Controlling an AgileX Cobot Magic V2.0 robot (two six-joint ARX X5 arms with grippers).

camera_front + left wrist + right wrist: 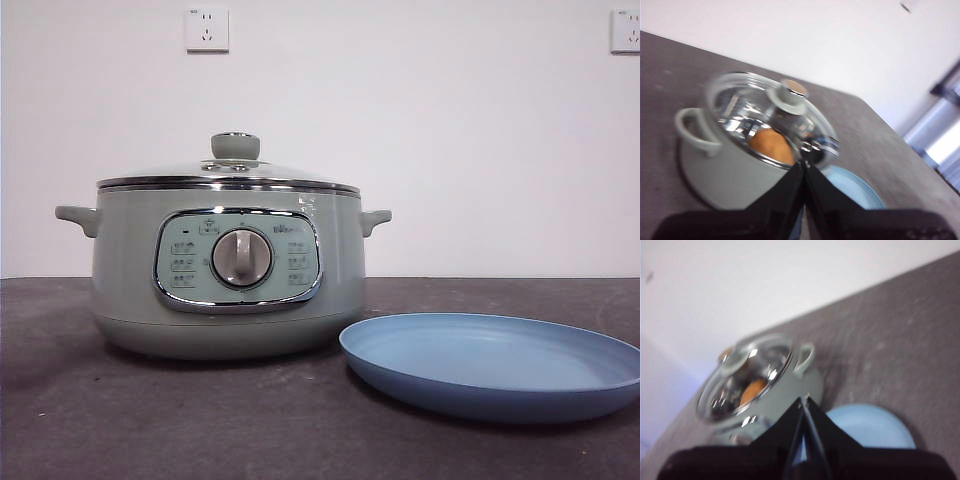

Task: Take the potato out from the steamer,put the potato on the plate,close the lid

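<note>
The sage-green steamer [228, 270] stands at the left on the dark table with its glass lid [230, 172] on, knob [235, 145] up. Through the lid, the orange-brown potato [771, 145] shows inside the pot; it also shows in the right wrist view [752, 391]. The empty light-blue plate [495, 365] lies right of the steamer. My left gripper [805, 167] is shut and empty, raised off the steamer's side. My right gripper [804, 402] is shut and empty, raised above the plate's side [865, 427]. Neither arm shows in the front view.
A white wall with two sockets [206, 29] stands behind the table [120, 420]. The steamer's side handles [78, 218] stick out left and right. The control panel and silver dial [241, 257] face the front camera.
</note>
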